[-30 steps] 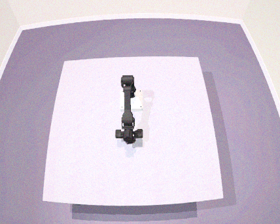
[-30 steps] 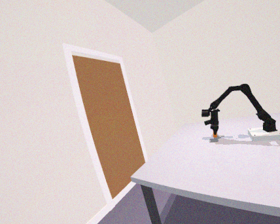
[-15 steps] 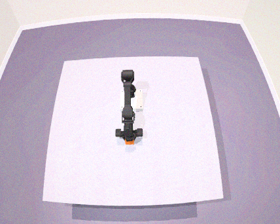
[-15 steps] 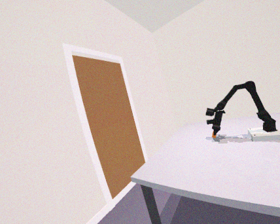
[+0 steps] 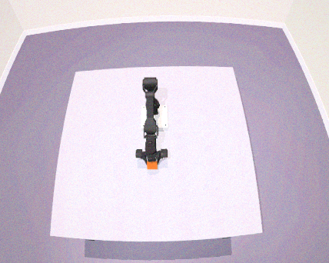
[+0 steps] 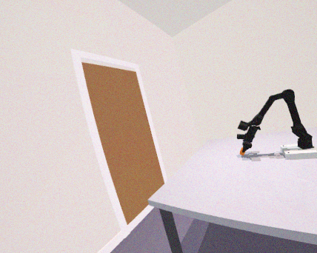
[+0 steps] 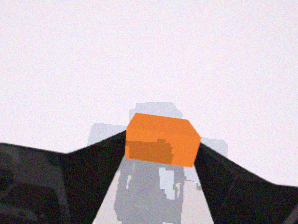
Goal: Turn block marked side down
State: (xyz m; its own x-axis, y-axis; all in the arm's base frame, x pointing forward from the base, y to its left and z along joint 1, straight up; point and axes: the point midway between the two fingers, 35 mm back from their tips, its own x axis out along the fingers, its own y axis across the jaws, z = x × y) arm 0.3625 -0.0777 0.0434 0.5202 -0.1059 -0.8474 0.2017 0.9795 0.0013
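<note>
One orange block (image 7: 161, 139), near the middle of the counter (image 5: 204, 184) and well apart from every edge. One arm (image 5: 151, 115) reaches from its base toward the counter's near edge, wrist bent downward. The fingers, partly closed, clamp the block's two sides just above the counter.

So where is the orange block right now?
The orange block is clamped in the gripper, near the middle of the white table, just in front of the arm's base plate.

Black arm (image 6: 282, 111) bent over white table (image 6: 230, 185), end effector (image 6: 244, 151) gripping orange block (image 6: 242, 151), brown door (image 6: 119, 137) left
</note>
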